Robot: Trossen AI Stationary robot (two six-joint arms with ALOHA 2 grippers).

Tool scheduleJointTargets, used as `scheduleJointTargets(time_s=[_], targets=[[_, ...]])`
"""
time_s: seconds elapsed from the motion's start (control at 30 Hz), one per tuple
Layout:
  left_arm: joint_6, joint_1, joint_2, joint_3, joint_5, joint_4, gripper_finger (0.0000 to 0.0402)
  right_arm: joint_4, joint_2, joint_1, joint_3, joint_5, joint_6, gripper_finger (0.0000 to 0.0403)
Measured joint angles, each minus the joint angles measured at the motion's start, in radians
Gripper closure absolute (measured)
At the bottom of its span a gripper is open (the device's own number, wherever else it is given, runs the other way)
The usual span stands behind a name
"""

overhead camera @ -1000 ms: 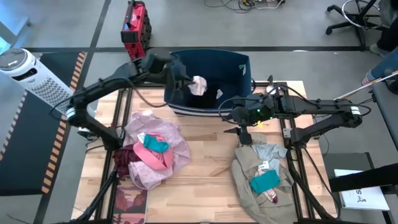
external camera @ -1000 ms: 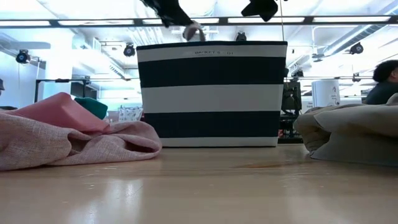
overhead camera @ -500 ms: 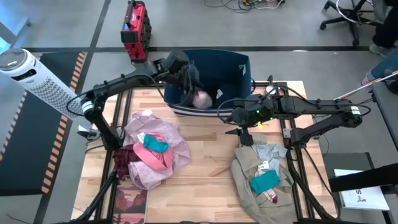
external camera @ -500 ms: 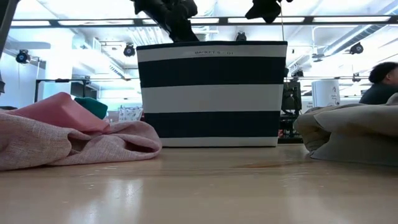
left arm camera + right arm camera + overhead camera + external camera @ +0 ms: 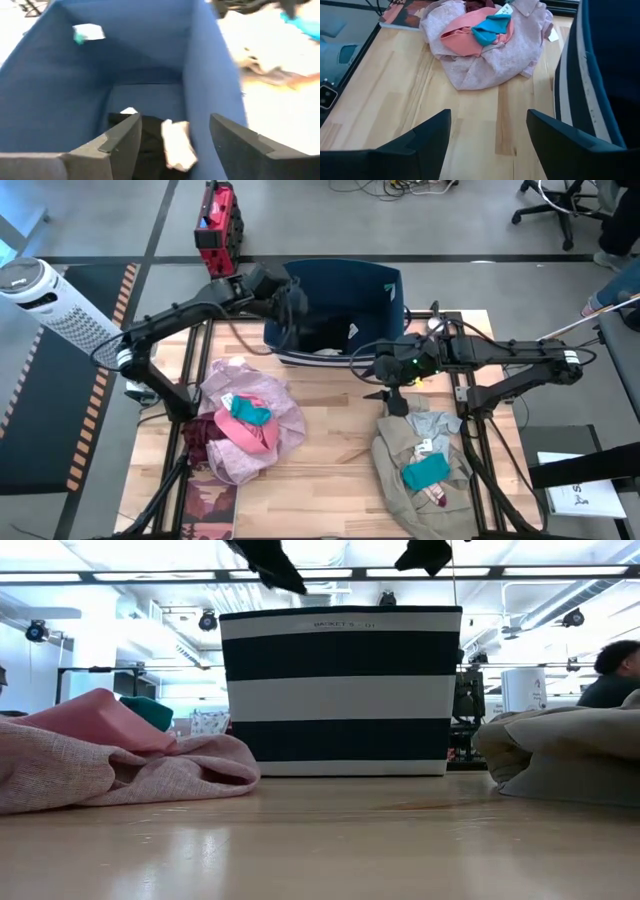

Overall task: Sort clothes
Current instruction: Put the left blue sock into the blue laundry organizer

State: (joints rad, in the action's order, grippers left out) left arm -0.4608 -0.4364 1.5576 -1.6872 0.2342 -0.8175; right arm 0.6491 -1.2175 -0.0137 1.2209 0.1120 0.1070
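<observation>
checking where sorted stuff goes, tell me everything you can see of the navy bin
The navy bin is a soft-sided rectangular tub standing upright at the table's far edge, between the two arms. Its inside is plain navy blue; from the low view its outer wall shows broad navy and white bands with small lettering near the rim. A small white tag sits on an inner wall. At the bottom lie a black garment and a small pale piece. The left pincer hangs open above its opening.

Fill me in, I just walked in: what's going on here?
The robot is sorting clothes. Its left gripper hovers open over the navy blue fabric bin, where a small pale garment lies on a black one. The right gripper waits open above the wooden table, between the lilac-pink pile and the beige-khaki pile.
</observation>
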Motion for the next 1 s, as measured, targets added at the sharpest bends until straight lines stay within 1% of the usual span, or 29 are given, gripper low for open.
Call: scheduleJointTargets(time_s=[0.13, 0.27, 0.37, 0.43, 0.57, 0.77, 0.87, 1.0], targets=[[0.033, 0.069, -0.060, 0.011, -0.029, -0.133, 0.0205, -0.003, 0.000, 0.027, -0.003, 0.000, 0.025, 0.0151], [0.140, 0.159, -0.106, 0.013, -0.070, -0.296, 0.0229, -0.018, 0.000, 0.051, -0.029, 0.000, 0.030, 0.0154], [0.226, 0.232, -0.140, 0.028, -0.138, -0.364, 0.0240, -0.068, 0.000, 0.067, -0.073, 0.000, 0.024, 0.0160], [0.272, 0.278, -0.171, 0.061, -0.178, -0.367, 0.0244, -0.110, 0.000, 0.077, -0.112, 0.000, 0.024, 0.0165], [0.367, 0.337, -0.268, 0.188, -0.192, -0.322, 0.0246, -0.213, 0.000, 0.089, -0.199, 0.001, 0.016, 0.0175], [0.532, 0.393, -0.409, 0.441, -0.192, -0.255, 0.0250, -0.310, 0.000, 0.098, -0.281, 0.000, -0.042, 0.0180], [0.590, 0.419, -0.449, 0.563, -0.192, -0.219, 0.0250, -0.325, 0.000, 0.105, -0.293, 0.001, -0.061, 0.0175], [0.656, 0.453, -0.473, 0.694, -0.187, -0.147, 0.0238, -0.338, 0.000, 0.117, -0.293, 0.000, -0.083, 0.0168]])
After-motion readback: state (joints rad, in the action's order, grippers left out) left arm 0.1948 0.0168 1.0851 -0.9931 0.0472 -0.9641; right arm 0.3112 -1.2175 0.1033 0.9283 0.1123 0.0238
